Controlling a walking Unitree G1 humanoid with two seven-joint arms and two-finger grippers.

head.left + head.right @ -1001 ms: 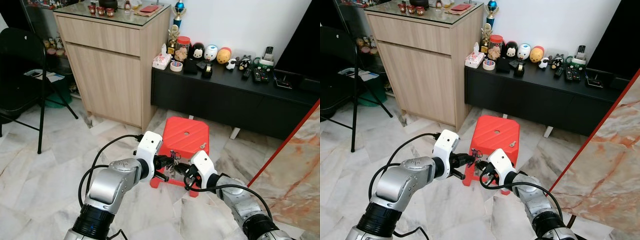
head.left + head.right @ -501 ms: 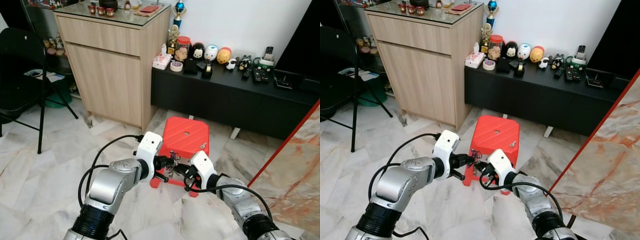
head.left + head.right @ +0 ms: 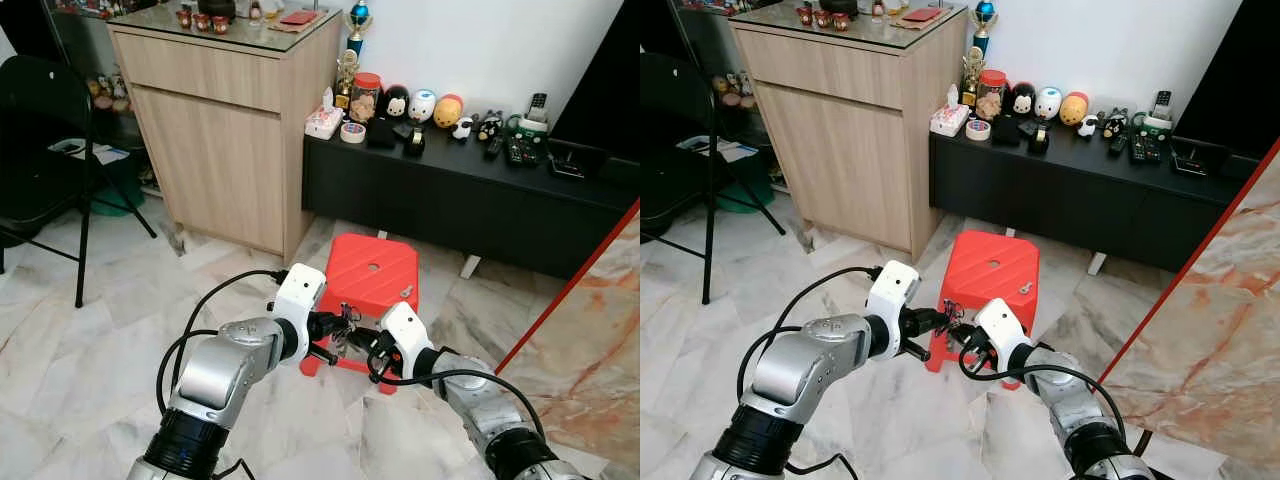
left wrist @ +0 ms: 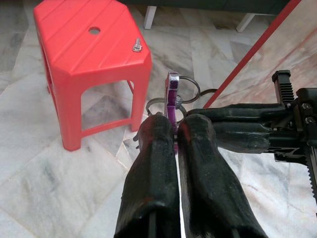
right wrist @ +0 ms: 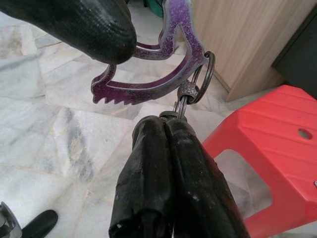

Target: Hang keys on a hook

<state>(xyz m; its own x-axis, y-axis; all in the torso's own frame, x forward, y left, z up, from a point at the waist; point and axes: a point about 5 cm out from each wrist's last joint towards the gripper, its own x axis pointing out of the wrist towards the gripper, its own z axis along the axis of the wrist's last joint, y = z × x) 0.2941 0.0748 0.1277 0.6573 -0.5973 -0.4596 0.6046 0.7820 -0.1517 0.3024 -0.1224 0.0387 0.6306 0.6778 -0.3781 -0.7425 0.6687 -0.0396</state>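
Observation:
A bunch of keys [image 3: 346,322] on metal rings hangs in the air between my two grippers, just in front of the red plastic stool [image 3: 377,268]. My left gripper [image 4: 176,125] is shut on the flat purple keychain piece [image 4: 172,93]. My right gripper [image 5: 166,123] comes from the opposite side and is shut on a small link below the key ring [image 5: 206,73]. In the right wrist view the left gripper's fingertip [image 5: 84,22] presses on the purple piece [image 5: 148,91]. A small metal item [image 4: 137,47] lies on the stool top.
A wooden cabinet [image 3: 230,120] stands behind on the left, beside a low black console [image 3: 480,190] with figurines and remotes. A black folding chair [image 3: 40,150] is at the far left. A red-edged marble slab [image 3: 600,310] leans at the right. The floor is marble.

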